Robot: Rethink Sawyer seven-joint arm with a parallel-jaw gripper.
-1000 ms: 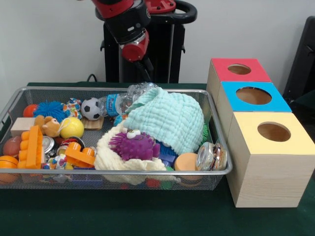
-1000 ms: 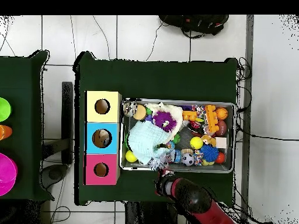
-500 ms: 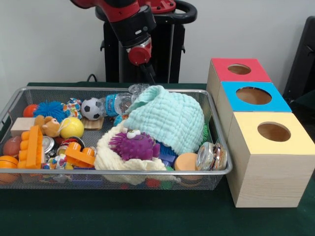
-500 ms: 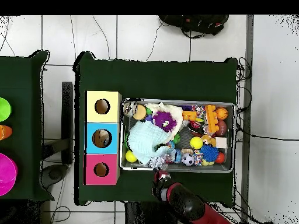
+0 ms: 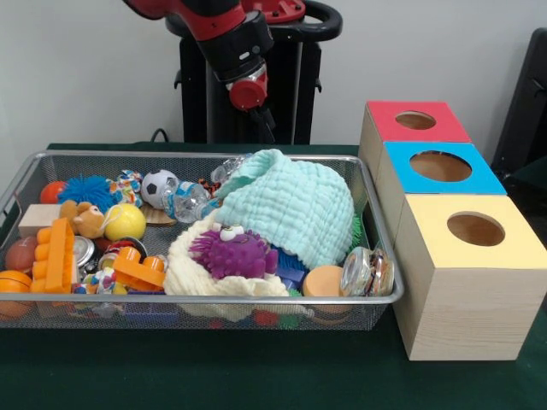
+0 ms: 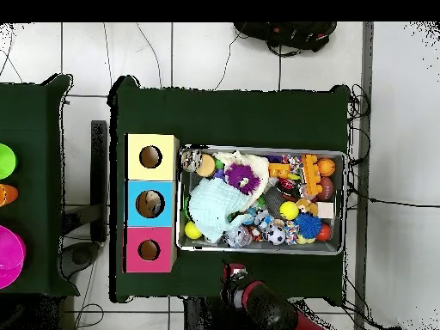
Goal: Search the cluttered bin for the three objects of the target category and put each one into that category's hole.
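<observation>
Three boxes [image 5: 444, 213] line the mesh bin's [image 5: 197, 299] right rim, holes upward. Crammed toys reach every edge, a mint cloth [image 5: 291, 205] heaped at the right end and a plastic bottle [image 5: 190, 202] lying toward the far rim. Beyond that rim the gripper [image 5: 265, 124] hangs clear above the table; whether it is spread I cannot tell.

A robotics lab, set up for a sorting trial: a surface [image 6: 258, 112] draped in dark green cloth stands on a pale tiled floor [image 6: 86, 51] crossed by loose black cables [image 6: 378, 203]. On it sit a wire mesh bin [image 5: 205, 157] heaped with toys and three wooden boxes [image 5: 466, 282] with red, blue and yellow tops, each cut with a round hole. Plain white wall [image 5: 85, 68] behind.
</observation>
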